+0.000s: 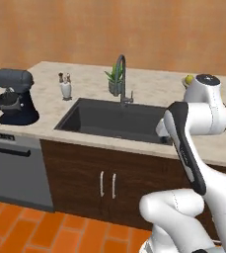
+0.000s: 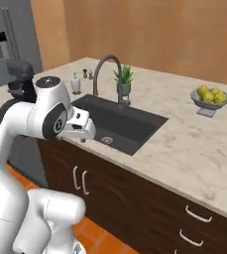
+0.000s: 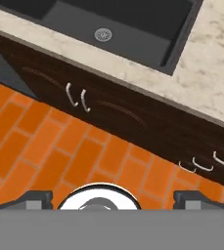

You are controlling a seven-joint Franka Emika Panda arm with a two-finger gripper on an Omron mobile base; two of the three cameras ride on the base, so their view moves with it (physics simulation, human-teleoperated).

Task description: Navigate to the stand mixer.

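Note:
The stand mixer (image 1: 16,98) stands at the far left end of the counter, dark grey with a rounded head, a dark bowl and a flat dark base. In the right base view the stand mixer (image 2: 20,79) peeks out behind my white arm. My gripper (image 3: 113,199) points down at the orange floor in front of the sink cabinet. It is open, its two dark fingertips (image 3: 35,198) far apart with nothing between them. My hand (image 2: 80,128) hangs over the floor, short of the counter's front edge by the sink, well to the right of the mixer.
A black sink (image 1: 109,118) with a curved faucet (image 1: 122,79) takes up the middle of the beige counter (image 1: 45,126). Behind it stand a potted plant (image 1: 115,79) and a soap dispenser (image 1: 66,89). A lemon bowl (image 2: 210,96) sits at the right. A grey dishwasher (image 1: 13,170) is below the mixer.

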